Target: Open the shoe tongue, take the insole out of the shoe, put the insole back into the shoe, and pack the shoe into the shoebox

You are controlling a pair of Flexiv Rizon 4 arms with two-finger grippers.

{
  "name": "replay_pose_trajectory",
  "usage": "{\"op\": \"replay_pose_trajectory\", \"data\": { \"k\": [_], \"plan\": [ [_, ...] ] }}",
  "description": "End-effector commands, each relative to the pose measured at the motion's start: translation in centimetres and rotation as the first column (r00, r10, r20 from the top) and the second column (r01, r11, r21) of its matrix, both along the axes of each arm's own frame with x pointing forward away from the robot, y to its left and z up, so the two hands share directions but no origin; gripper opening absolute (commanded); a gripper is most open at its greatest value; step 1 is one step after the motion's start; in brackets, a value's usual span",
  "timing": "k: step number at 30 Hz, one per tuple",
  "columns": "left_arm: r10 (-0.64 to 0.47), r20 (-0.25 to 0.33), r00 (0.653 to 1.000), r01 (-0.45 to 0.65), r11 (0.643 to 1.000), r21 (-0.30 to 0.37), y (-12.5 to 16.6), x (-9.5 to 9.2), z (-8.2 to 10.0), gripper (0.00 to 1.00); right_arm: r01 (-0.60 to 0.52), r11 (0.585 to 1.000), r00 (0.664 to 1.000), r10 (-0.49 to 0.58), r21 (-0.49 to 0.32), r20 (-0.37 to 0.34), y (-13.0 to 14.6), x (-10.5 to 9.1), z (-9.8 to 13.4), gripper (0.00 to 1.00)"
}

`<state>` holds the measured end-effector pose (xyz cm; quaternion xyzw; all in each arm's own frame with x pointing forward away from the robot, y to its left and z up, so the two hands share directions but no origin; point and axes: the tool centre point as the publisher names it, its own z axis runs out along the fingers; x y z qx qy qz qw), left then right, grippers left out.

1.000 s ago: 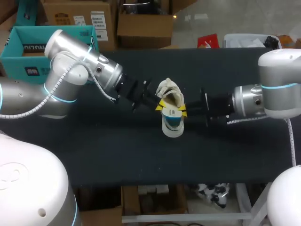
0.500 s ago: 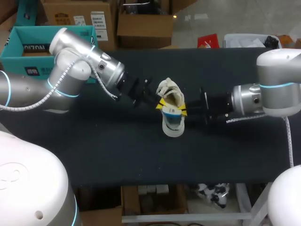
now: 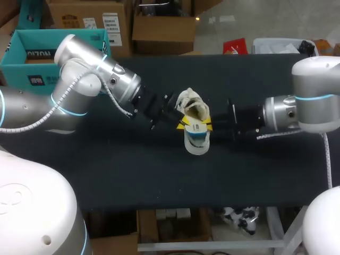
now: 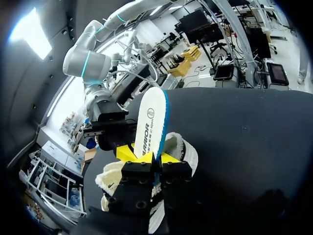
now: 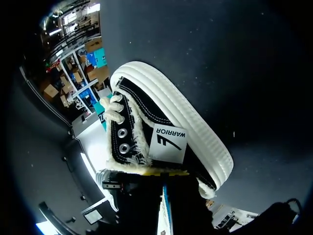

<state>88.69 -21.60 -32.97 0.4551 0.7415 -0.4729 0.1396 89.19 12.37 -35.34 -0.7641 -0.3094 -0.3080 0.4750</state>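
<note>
At shoe point(image 3: 192, 106), left tool point(image 4: 148, 157) holding insole point(image 4: 150, 117) has edged closer

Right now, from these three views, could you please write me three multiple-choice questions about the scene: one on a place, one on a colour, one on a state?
1. Where is the shoe?
A) at the middle of the table, between the left gripper and the right gripper
B) inside a box
C) at the table's near edge

2. What colour is the edge of the insole?
A) red
B) blue
C) green

3. What is the left gripper's state?
A) open, holding nothing
B) shut on a lace
C) shut on the insole

Answers: 1 A, the head view shows it mid-table between both arms. 2 B, a blue rim runs along the white insole. 3 C, both yellow tips press the insole from two sides.
</note>
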Motion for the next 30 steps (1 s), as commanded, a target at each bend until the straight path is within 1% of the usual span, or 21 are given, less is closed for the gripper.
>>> {"op": "replay_pose_trajectory", "data": {
  "k": [1, 2, 3, 4, 5, 7, 8, 10, 12, 14, 15, 19, 22, 30],
  "plan": [
    [0.019, 0.015, 1.000, -0.019, 1.000, 0.002, -0.2, -0.7, 0.0, 0.00, -0.003, 1.000, 1.000, 0.003, 0.004, -0.001, -0.1, -0.1, 0.0, 0.00],
    [0.020, 0.016, 1.000, -0.020, 1.000, 0.003, -0.2, -0.6, 0.1, 0.00, -0.003, 1.000, 1.000, 0.003, 0.004, 0.000, -0.1, -0.2, 0.0, 0.00],
    [0.023, 0.016, 1.000, -0.023, 1.000, 0.004, -0.3, -0.5, 0.0, 0.00, -0.002, 1.000, 1.000, 0.002, 0.004, 0.000, -0.1, -0.4, 0.2, 0.05],
    [0.025, 0.015, 1.000, -0.025, 1.000, 0.005, -0.3, -0.4, 0.0, 0.00, -0.001, 1.000, 1.000, 0.001, 0.003, 0.002, -0.1, -0.7, 0.3, 0.37],
    [0.028, 0.012, 1.000, -0.028, 1.000, 0.005, -0.3, -0.3, 0.0, 0.00, 0.000, 1.000, 1.000, 0.000, 0.001, 0.005, 0.0, -1.0, 0.5, 0.45],
    [0.034, 0.006, 0.999, -0.034, 0.999, 0.007, -0.3, -0.1, -0.1, 0.00, 0.004, 1.000, 1.000, -0.004, -0.011, 0.014, 0.1, -1.7, 1.1, 0.49],
    [0.038, 0.005, 0.999, -0.038, 0.999, 0.008, -0.3, 0.0, -0.1, 0.00, 0.005, 1.000, 1.000, -0.004, -0.015, 0.014, 0.1, -2.0, 1.3, 0.47],
    [0.041, 0.002, 0.999, -0.041, 0.999, 0.008, -0.3, 0.1, -0.1, 0.00, 0.008, 1.000, 1.000, -0.008, -0.024, 0.018, 0.2, -2.5, 1.7, 0.32],
    [0.043, -0.001, 0.999, -0.043, 0.999, 0.008, -0.3, 0.1, -0.1, 0.00, 0.009, 1.000, 1.000, -0.009, -0.026, 0.022, 0.3, -2.8, 2.0, 0.12],
    [0.045, -0.003, 0.999, -0.045, 0.999, 0.008, -0.4, 0.2, -0.2, 0.00, 0.009, 1.000, 1.000, -0.008, -0.026, 0.022, 0.5, -3.1, 2.0, 0.02],
    [0.046, -0.003, 0.999, -0.046, 0.999, 0.008, -0.4, 0.2, -0.2, 0.00, 0.005, 1.000, 1.000, -0.004, -0.024, 0.021, 0.5, -3.1, 1.9, 0.00],
    [0.048, -0.005, 0.999, -0.048, 0.999, 0.009, -0.7, 0.1, -0.2, 0.00, -0.009, 1.000, 1.000, 0.009, -0.022, 0.022, 0.9, -3.1, 1.7, 0.00],
    [0.055, 0.001, 0.998, -0.055, 0.998, 0.016, -0.9, 0.1, -0.3, 0.00, -0.021, 1.000, 1.000, 0.021, -0.018, 0.020, 1.1, -2.7, 1.2, 0.00],
    [0.098, -0.034, 0.995, -0.097, 0.995, 0.024, -0.8, 2.2, -0.7, 0.00, -0.034, 0.999, 0.999, 0.034, -0.012, 0.030, 0.9, -0.6, 0.0, 0.00]
  ]
}}
